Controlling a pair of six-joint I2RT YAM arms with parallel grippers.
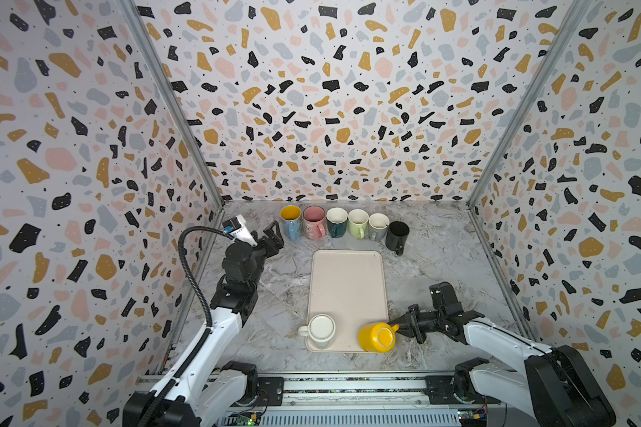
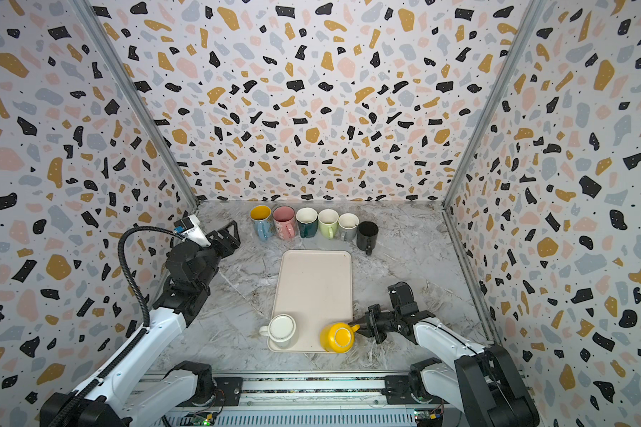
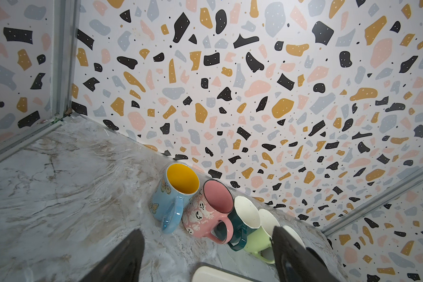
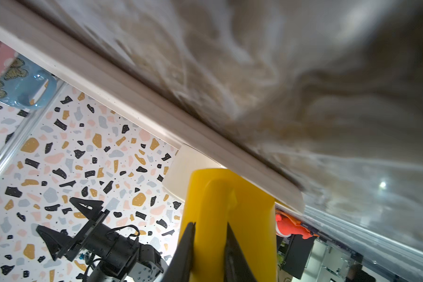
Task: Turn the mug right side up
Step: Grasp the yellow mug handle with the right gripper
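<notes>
yellow mug [image 1: 377,337] inverted on tray [image 1: 348,288]: likely rigid, slick, chippable ceramic. right gripper [image 1: 399,327] pinching its handle [image 1: 393,327], the sensible hold; left gripper [image 1: 274,236] spread

Terrazzo-print walls [image 1: 330,111], flecked black, ochre, pink and grey-blue on white, close the cell at 9, 12 and 3 o'clock. Aluminium posts [image 1: 173,103] run up both far corners. The tabletop [image 1: 441,258] is grey-white marble-patterned, and a metal rail [image 1: 348,386] edges it at 6 o'clock.
</notes>
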